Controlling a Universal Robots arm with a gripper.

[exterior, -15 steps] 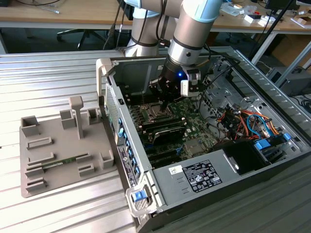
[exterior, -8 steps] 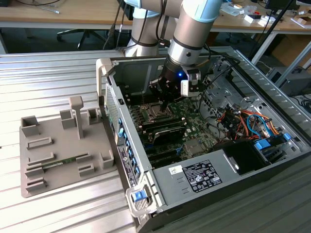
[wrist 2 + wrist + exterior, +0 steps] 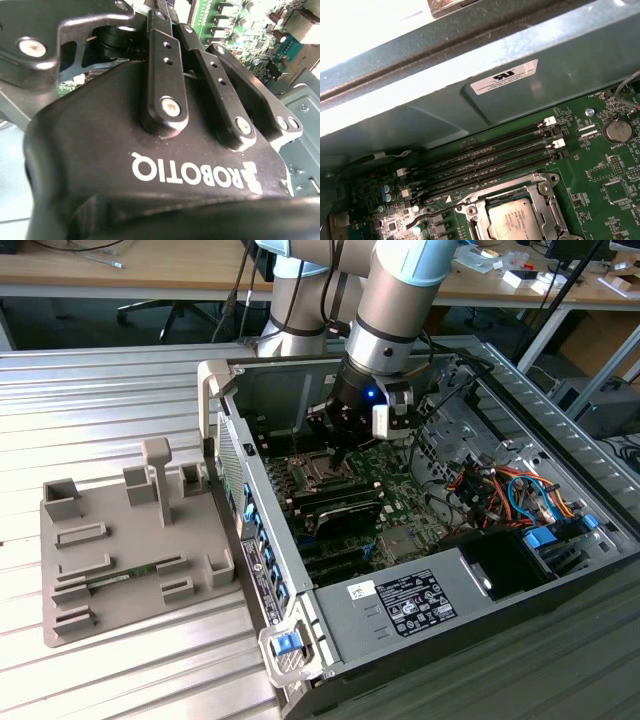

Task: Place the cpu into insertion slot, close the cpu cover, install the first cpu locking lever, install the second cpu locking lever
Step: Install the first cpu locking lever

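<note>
Ribbed grey metal table (image 3: 120,410) holds, from the exterior view's left, a grey moulded plastic tray (image 3: 110,560) with raised blocks, then an open computer case (image 3: 560,570) of dull sheet steel lying on its side. One robot arm (image 3: 400,300) reaches down into the case, its black gripper (image 3: 342,452) just above the green circuit board (image 3: 400,525); its fingers are together. In the first wrist view, the cpu (image 3: 516,220), a flat silver square, sits in the insertion slot (image 3: 479,225), framed by the silver cpu cover (image 3: 547,202). Four long black memory slots (image 3: 485,165) lie beside it. Wooden desks (image 3: 150,270) stand behind.
</note>
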